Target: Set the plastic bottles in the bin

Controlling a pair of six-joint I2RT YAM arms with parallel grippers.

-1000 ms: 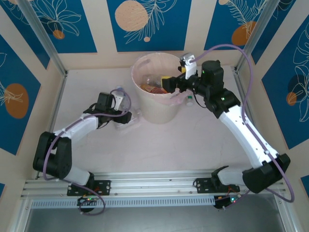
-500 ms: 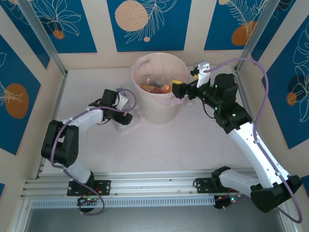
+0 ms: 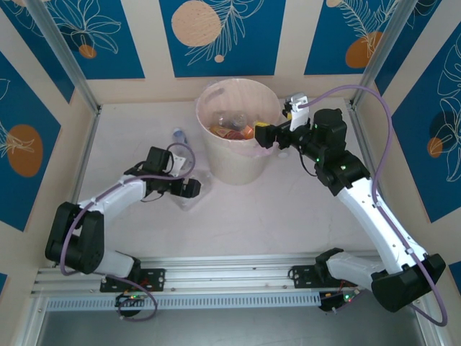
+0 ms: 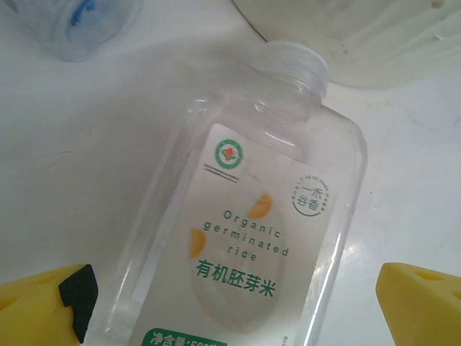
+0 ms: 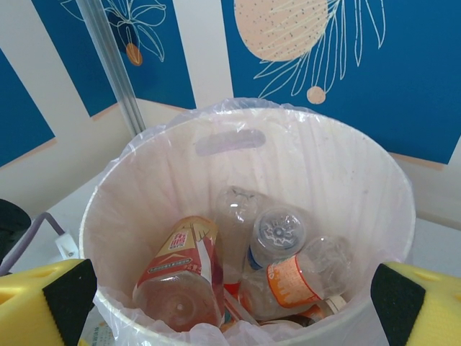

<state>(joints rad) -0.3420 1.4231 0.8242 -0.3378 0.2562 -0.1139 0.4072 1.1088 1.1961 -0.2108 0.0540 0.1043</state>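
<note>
- Several plastic bottles (image 5: pixel 180 277) already lie in the bin (image 3: pixel 230 163) — one red-labelled, one orange-labelled and at least two clear, seen from the right wrist. The pile sits low, with plenty of room above it.
- At least two are left on the table (image 3: pixel 288 209). An uncapped bottle (image 4: pixel 238 238) with a white "Organic germinated rice" label lies flat, its neck pointing at the foot of the bin. A blue-capped bottle (image 3: pixel 177 135) lies farther back, near the bin's left side.
- The job looks well begun but unfinished; whether more bottles lie hidden behind the bin or the arms cannot be told.
- The left gripper (image 4: pixel 230 292) hangs low over the uncapped bottle, its yellow fingers spread wide to either side of the body and neither pad touching. It appears to be lining up a grasp that is not yet made.
- The right gripper (image 3: pixel 263 134) hovers at the bin's right rim, fingers apart with nothing between them, its camera looking down into the bin.
- Obstacles: the bin's wall rises just beyond the uncapped bottle's neck, so any lift must clear the rim and the clear liner (image 5: pixel 248 108) draped over it.
- The left arm's purple cable (image 3: pixel 193 157) loops close above that gripper — and the right gripper already sits at the rim where the left would have to drop its load.
</note>
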